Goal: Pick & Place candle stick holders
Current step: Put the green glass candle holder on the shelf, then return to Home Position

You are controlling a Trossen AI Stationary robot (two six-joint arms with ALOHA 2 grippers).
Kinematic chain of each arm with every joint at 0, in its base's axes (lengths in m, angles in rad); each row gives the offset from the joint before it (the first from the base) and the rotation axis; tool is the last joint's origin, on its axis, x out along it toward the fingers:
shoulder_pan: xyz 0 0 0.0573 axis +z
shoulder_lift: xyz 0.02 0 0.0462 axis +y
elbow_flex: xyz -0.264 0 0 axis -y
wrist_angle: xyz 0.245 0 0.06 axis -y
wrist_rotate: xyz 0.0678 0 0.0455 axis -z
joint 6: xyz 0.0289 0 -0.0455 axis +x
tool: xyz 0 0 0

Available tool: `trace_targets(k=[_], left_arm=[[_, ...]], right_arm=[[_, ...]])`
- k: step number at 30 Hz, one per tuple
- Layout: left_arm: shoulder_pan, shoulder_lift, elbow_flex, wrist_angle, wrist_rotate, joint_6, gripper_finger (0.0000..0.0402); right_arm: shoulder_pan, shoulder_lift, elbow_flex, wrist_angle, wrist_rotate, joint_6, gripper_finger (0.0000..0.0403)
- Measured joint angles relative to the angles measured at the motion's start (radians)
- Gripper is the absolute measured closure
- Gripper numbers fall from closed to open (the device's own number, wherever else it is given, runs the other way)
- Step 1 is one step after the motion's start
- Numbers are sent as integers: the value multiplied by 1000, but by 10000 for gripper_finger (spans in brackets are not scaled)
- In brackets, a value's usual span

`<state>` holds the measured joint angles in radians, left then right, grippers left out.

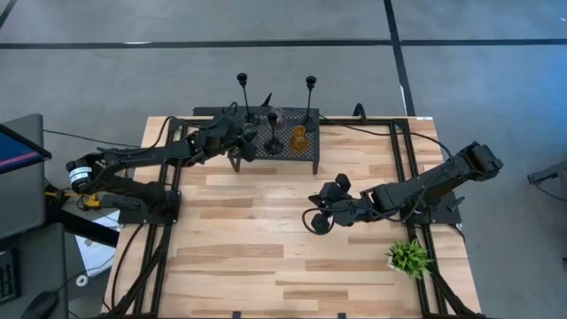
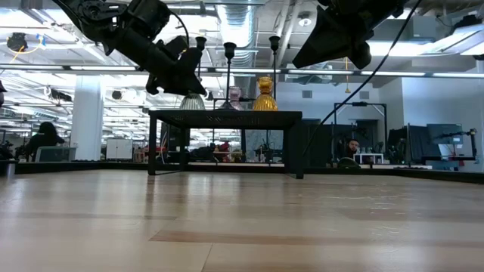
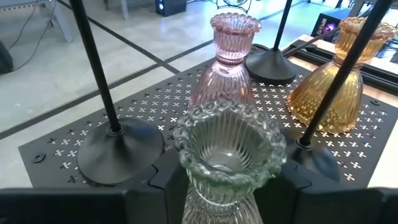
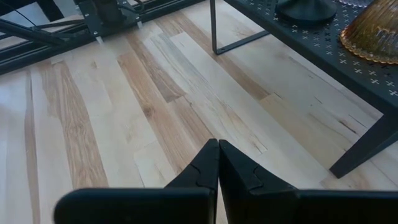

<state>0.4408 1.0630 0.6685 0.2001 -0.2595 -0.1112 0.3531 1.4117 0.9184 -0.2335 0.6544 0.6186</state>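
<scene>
The black perforated rack (image 1: 306, 152) stands at the table's far middle. On it stand three slim black holders (image 1: 242, 81) (image 1: 310, 82) (image 1: 272, 133), a pink holder (image 3: 227, 59) and an amber holder (image 3: 336, 84). My left gripper (image 1: 251, 133) is over the rack's left part, partly open around the grey-green glass holder (image 3: 227, 146), which also shows in the low view (image 2: 191, 103). My right gripper (image 4: 217, 163) is shut and empty, above the bare wood at the table's right middle (image 1: 319, 219). My left gripper has the grey-green holder between its two fingers (image 3: 155, 183), at the narrow waist (image 3: 217, 190) under the beaded cup. The fingers come from the table's left, slanting down. The holder is upright, its foot (image 2: 191, 108) at the rack's top; whether it rests there I cannot tell.
A small green potted plant (image 1: 409, 257) stands near the table's right near corner. The black holders' bases (image 3: 118, 149) (image 3: 314, 155) stand close on either side of the grey-green holder. Bare wood (image 1: 257, 239) lies in front of the rack.
</scene>
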Motion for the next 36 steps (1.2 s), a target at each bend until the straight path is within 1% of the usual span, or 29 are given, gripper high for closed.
trace_targets(k=[6,17,24,30,34,36], left_arm=[[0,0,0,2,0,0,235],[0,0,0,12,0,1,225],[0,0,0,70,0,1,194],[-13,-8,0,74,-1,2,171],[-13,-40,0,79,0,71,167],[-14,-62,0,78,-1,77,167]], right_arm=[[0,0,0,-17,0,0,402],[0,0,0,-20,0,2,402],[0,0,0,-20,0,3,402],[0,0,0,-20,-1,3,402],[0,0,0,-20,-1,3,402],[0,0,0,-20,-1,3,402]])
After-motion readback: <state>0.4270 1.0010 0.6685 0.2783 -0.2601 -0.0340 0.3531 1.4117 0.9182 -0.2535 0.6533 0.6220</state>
